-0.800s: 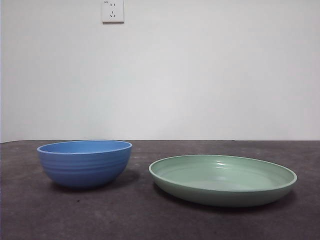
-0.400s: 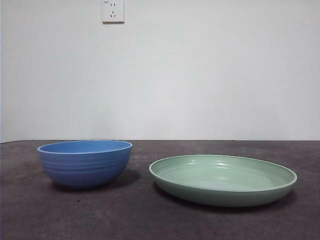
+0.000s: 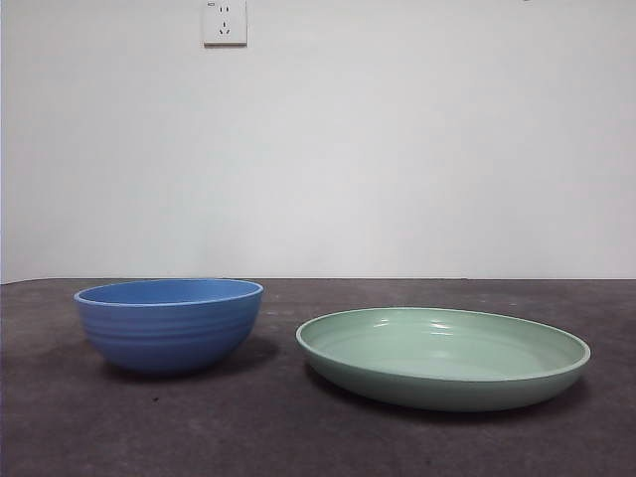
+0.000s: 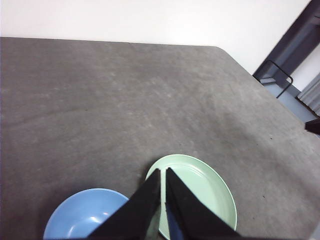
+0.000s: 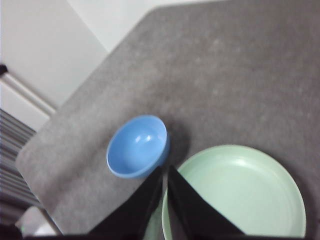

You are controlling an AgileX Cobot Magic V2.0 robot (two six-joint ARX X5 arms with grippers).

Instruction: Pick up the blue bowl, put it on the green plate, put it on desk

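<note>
While both arms hang high above the desk (image 3: 298,437), the blue bowl (image 3: 169,323) sits at the front view's lower left, just beside the green plate (image 3: 442,383) at lower right, not touching it. The left gripper (image 4: 163,176) and right gripper (image 5: 164,173) each hold their jaws nearly together, gripping nothing.

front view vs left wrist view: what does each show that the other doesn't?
Front only: the white wall socket and the ridged outside of the round glossy blue bowl. Left wrist only: the left tool, jaws nearly closed and holding nothing, plus the dark grey desk's far corner. Both: the bowl and the wide shallow pale green plate, apart on the desk, bowl not yet lifted.
</note>
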